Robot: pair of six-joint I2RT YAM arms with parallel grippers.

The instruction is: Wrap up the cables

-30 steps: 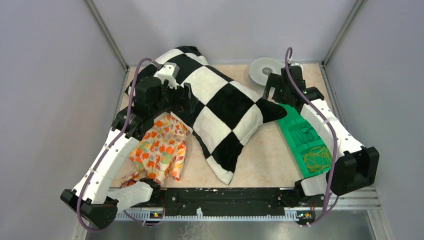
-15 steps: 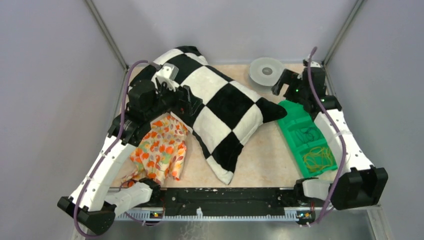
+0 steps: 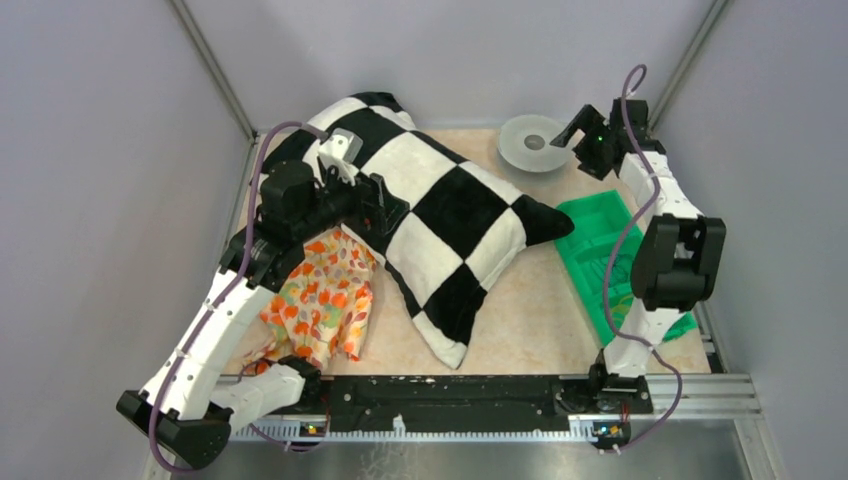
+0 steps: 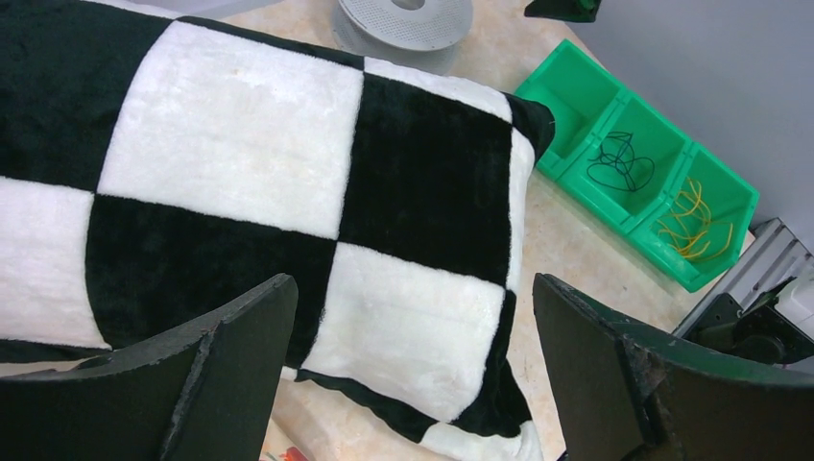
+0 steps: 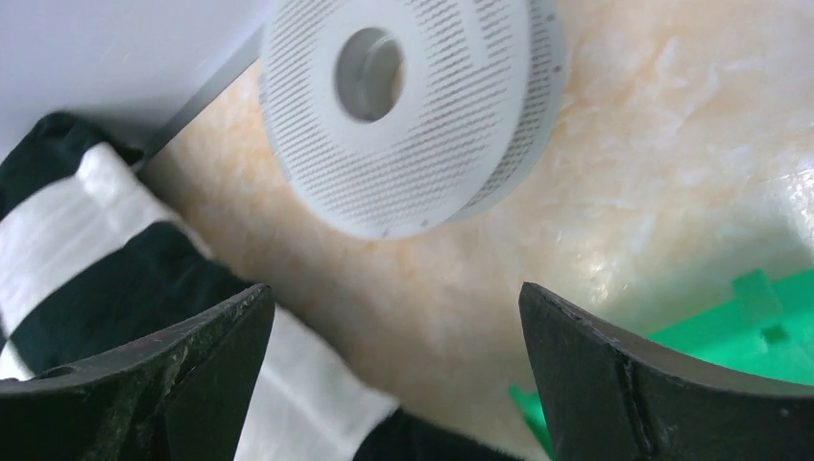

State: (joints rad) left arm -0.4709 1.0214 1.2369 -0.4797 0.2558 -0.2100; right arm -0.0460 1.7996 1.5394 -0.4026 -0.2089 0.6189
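Observation:
The cables [image 4: 619, 161] are a thin dark looping wire lying in the middle compartment of the green tray [image 4: 576, 86]. A grey perforated spool [image 3: 532, 143] lies flat at the far side of the table, also seen in the right wrist view [image 5: 403, 106]. My right gripper [image 3: 572, 133] hovers open just right of the spool [image 4: 403, 24], nothing between its fingers [image 5: 395, 293]. My left gripper [image 3: 385, 205] is open above the checkered pillow, empty [image 4: 413, 283].
A large black-and-white checkered pillow [image 3: 440, 210] lies diagonally across the table. An orange floral cloth [image 3: 320, 300] lies at the near left. Yellow rubber bands [image 4: 696, 216] fill the tray's near compartment. The right arm's elbow [image 3: 675, 260] stands over the tray [image 3: 585, 215]. Walls close in at the back and on both sides.
The right arm has swung back and slightly down towards the far right corner, its gripper going from over the tray's far end to beside the spool. The left arm has shifted only slightly.

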